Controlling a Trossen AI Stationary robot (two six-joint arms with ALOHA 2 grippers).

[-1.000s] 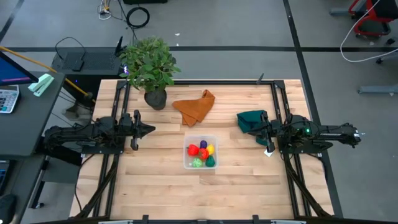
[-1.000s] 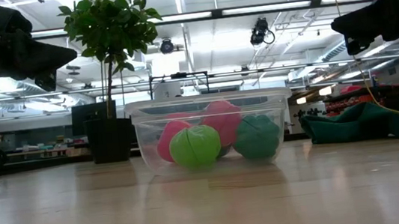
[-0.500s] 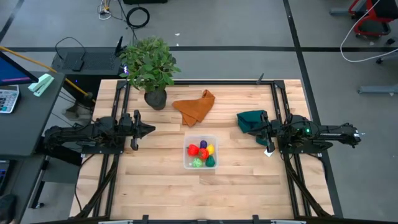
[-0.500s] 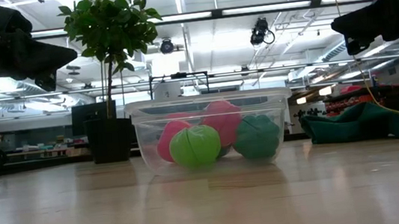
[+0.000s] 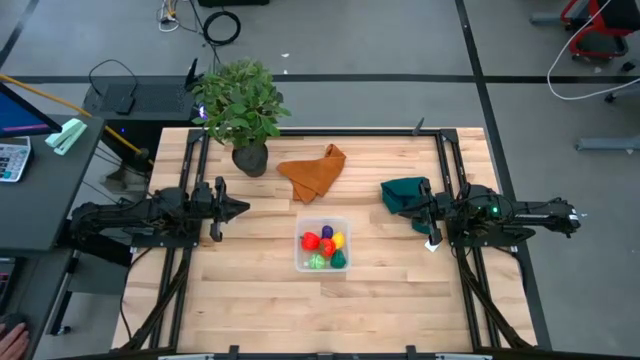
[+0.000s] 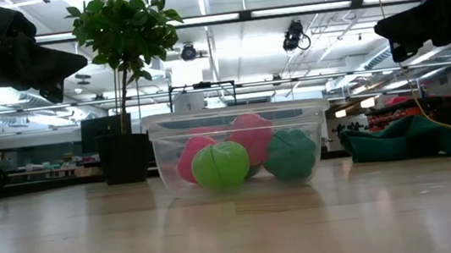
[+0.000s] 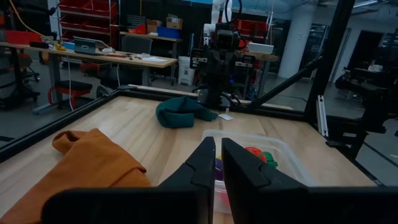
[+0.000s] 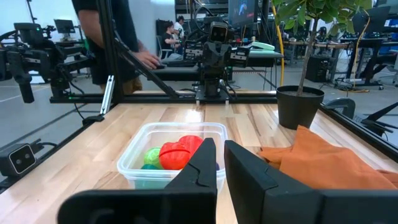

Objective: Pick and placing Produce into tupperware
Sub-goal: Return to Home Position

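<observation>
The tupperware (image 5: pixel 322 244) is a clear low box resting on its base at the middle of the table. Inside it lie the produce pieces: two red (image 5: pixel 311 241), one purple (image 5: pixel 327 232), one yellow (image 5: pixel 338 240) and two green (image 5: pixel 318 261). In the low view the tupperware (image 6: pixel 233 117) shows red and green pieces (image 6: pixel 220 164) through its wall. My left gripper (image 5: pixel 240 208) hovers left of the box, shut and empty. My right gripper (image 5: pixel 412 212) hovers right of it, shut and empty. Each wrist view looks past its shut fingers, left (image 7: pixel 218 142) and right (image 8: pixel 220 144), at the box (image 8: pixel 140 146).
A potted plant (image 5: pixel 240 105) stands at the far left of the table. An orange cloth (image 5: pixel 315 170) lies behind the box and a dark green cloth (image 5: pixel 403 193) lies by my right gripper. Metal frame rails (image 5: pixel 452 170) run along the table's sides. People (image 8: pixel 99 37) stand beyond the table.
</observation>
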